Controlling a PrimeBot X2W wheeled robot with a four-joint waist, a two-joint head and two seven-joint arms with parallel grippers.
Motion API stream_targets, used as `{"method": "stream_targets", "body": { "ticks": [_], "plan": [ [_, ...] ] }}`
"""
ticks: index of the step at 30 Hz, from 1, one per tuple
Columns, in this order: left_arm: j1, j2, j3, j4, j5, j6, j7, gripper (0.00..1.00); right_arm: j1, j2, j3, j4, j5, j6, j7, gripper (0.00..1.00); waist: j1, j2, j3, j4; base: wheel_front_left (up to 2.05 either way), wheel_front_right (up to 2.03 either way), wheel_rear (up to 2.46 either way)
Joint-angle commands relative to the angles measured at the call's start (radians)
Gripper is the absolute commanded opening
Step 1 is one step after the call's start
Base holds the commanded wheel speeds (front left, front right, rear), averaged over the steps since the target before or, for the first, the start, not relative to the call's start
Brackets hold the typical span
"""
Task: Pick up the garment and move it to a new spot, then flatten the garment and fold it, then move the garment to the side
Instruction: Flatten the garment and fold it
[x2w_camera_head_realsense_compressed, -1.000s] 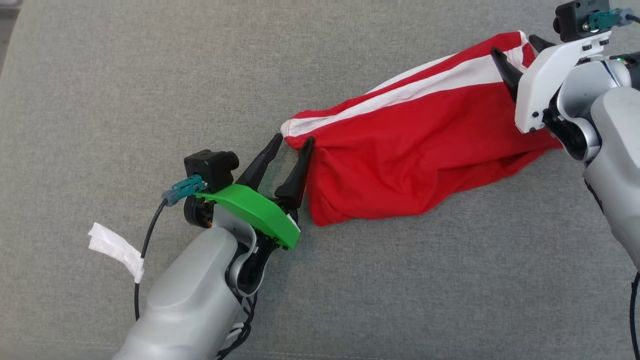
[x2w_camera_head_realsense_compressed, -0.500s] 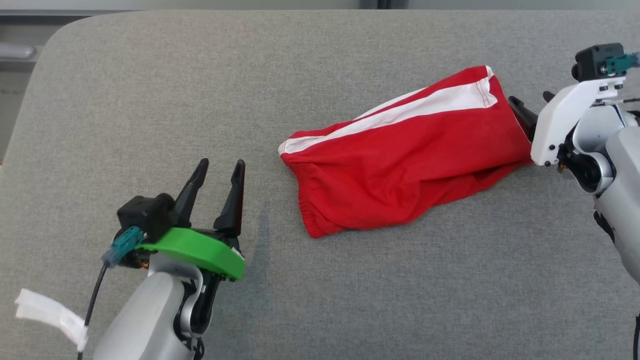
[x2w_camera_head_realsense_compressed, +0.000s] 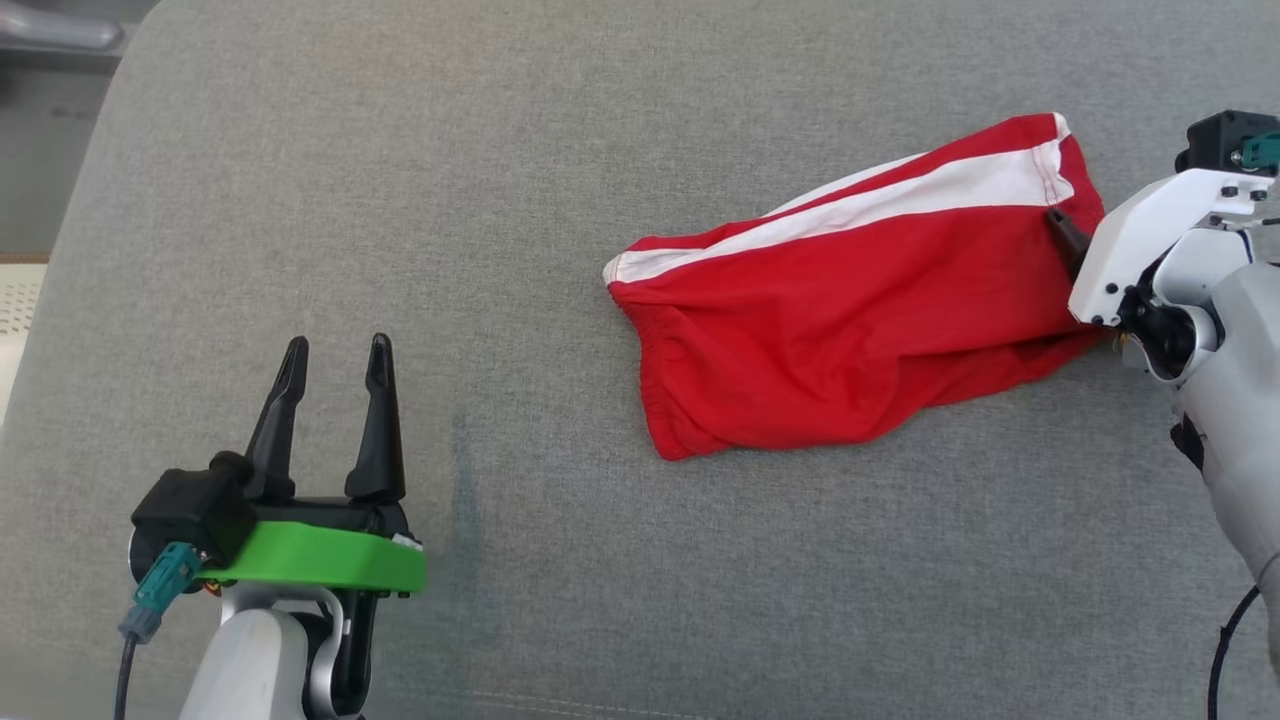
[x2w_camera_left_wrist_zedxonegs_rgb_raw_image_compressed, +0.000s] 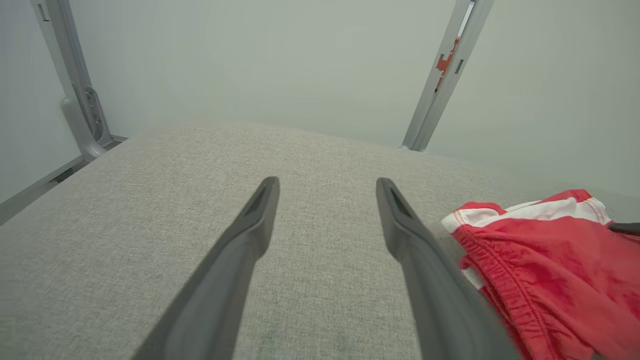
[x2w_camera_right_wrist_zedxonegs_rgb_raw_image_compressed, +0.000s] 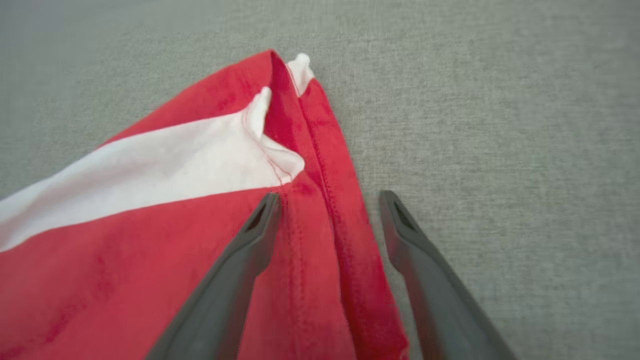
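**Garment (x2w_camera_head_realsense_compressed: 850, 300) laid on the grey cushion (x2w_camera_head_realsense_compressed: 400, 200), both pincers wide**

The red garment is seen lying in the right half of the cushion, well apart from the rounded far left corner. It is spread out long, from the middle of the cushion toward the right edge. A white stripe (x2w_camera_head_realsense_compressed: 900, 195) is seen along its far side. A crinkled stretchy band (x2w_camera_head_realsense_compressed: 655, 370) is seen at its left end, and a stitched hem (x2w_camera_right_wrist_zedxonegs_rgb_raw_image_compressed: 327, 190) at its right end.

The left gripper (x2w_camera_head_realsense_compressed: 338, 343) is held over bare cushion near the near left part, well apart from the garment. Its two fingers are spread wide and nothing is held between them.

The right gripper (x2w_camera_right_wrist_zedxonegs_rgb_raw_image_compressed: 330, 196) is placed at the right end of the garment. Its fingers are spread wide too. One finger is seen over the red cloth and the other over bare cushion, with the hem between them. The cloth is not pinched. Whether the fingers touch the cloth cannot be told.
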Motion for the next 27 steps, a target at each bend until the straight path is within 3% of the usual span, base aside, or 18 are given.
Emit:
{"method": "stream_targets", "body": {
  "ticks": [1, 6, 7, 8, 9, 27],
  "plan": [
    [0.016, -0.009, 0.018, -0.001, 0.021, -0.011, -0.002, 1.00, -0.017, 0.007, -0.011, 0.039, -0.019, -0.001, -0.006, 1.00, 0.0000, 0.0000, 0.025, 0.025, 0.00, 0.00, 0.00],
    [0.029, -0.029, 0.054, 0.004, 0.047, -0.030, -0.002, 1.00, -0.026, 0.049, -0.028, 0.168, -0.066, -0.001, 0.020, 1.00, 0.0000, 0.0000, 0.026, 0.033, 0.00, 0.00, 0.00],
    [0.031, -0.033, 0.061, 0.005, 0.052, -0.035, -0.002, 1.00, -0.025, 0.057, -0.030, 0.183, -0.072, -0.001, 0.023, 0.82, 0.0000, 0.0000, 0.023, 0.032, 0.00, 0.00, 0.00],
    [0.034, -0.035, 0.066, 0.006, 0.054, -0.037, -0.002, 1.00, -0.023, 0.061, -0.032, 0.191, -0.079, -0.001, 0.019, 0.26, 0.0000, 0.0000, 0.020, 0.031, 0.00, 0.00, 0.00],
    [0.039, -0.038, 0.072, 0.008, 0.055, -0.038, -0.002, 1.00, -0.021, 0.063, -0.031, 0.198, -0.089, -0.001, 0.009, 0.00, 0.0000, 0.0000, 0.015, 0.028, 0.00, 0.00, 0.00],
    [0.091, -0.042, 0.069, 0.051, 0.057, -0.054, -0.002, 1.00, -0.033, -0.119, -0.083, 0.214, -0.257, -0.001, -0.280, 0.00, 0.0000, 0.0000, -0.116, -0.063, 0.00, 0.00, 0.00]
  ]
}}
